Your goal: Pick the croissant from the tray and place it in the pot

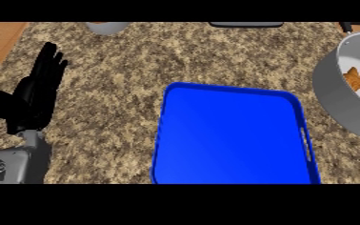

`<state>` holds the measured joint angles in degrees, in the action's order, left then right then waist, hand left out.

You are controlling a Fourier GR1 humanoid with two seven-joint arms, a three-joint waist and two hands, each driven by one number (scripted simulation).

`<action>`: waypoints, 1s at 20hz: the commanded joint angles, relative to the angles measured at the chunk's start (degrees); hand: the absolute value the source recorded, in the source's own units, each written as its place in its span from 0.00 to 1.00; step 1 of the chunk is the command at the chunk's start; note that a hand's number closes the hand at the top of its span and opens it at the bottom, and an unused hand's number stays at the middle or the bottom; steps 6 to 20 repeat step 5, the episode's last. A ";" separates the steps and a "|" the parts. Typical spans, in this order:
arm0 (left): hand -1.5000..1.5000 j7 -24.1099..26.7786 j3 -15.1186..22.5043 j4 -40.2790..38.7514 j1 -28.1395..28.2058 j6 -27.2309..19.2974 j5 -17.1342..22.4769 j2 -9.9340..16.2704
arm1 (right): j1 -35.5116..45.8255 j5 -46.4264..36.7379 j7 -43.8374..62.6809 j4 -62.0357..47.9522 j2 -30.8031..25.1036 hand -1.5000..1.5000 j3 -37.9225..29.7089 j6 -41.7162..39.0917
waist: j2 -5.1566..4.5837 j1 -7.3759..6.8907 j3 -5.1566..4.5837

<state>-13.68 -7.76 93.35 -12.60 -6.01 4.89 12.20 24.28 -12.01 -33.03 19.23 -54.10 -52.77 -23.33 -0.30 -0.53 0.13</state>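
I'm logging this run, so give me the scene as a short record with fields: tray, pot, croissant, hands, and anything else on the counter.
tray: blue tray, nothing on it, lower middle of the granite counter
pot: grey pot, at the right edge, partly cut off
croissant: orange-brown piece visible inside the pot, mostly out of frame
left hand: left hand open, fingers up, resting at the left edge
right hand: not in view
other: grey round object and dark flat object at the far edge, both cut off
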 commanded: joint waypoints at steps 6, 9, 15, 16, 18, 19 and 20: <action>0.50 2.10 0.90 -1.15 0.22 -1.43 -1.75 -2.17 | -5.19 1.15 -6.45 -4.75 -4.46 0.00 1.10 -4.55 | -0.03 0.02 0.06; 0.50 2.10 0.90 -1.15 0.22 -1.43 -1.75 -2.17 | -5.19 1.15 -6.45 -4.75 -4.46 0.00 1.10 -4.55 | -0.03 0.02 0.06; 0.50 2.10 0.90 -1.15 0.22 -1.43 -1.75 -2.17 | -5.19 1.15 -6.45 -4.75 -4.46 0.00 1.10 -4.55 | -0.03 0.02 0.06; 0.50 2.10 0.90 -1.15 0.22 -1.43 -1.75 -2.17 | -5.19 1.15 -6.45 -4.75 -4.46 0.00 1.10 -4.55 | -0.03 0.02 0.06; 0.50 2.10 0.90 -1.15 0.22 -1.43 -1.75 -2.17 | -5.19 1.15 -6.45 -4.75 -4.46 0.00 1.10 -4.55 | -0.03 0.02 0.06; 0.50 2.10 0.90 -1.15 0.22 -1.43 -1.75 -2.17 | -5.19 1.15 -6.45 -4.75 -4.46 0.00 1.10 -4.55 | -0.03 0.02 0.06; 0.50 2.10 0.90 -1.15 0.22 -1.43 -1.75 -2.17 | -5.19 1.15 -6.45 -4.75 -4.46 0.00 1.10 -4.55 | -0.03 0.02 0.06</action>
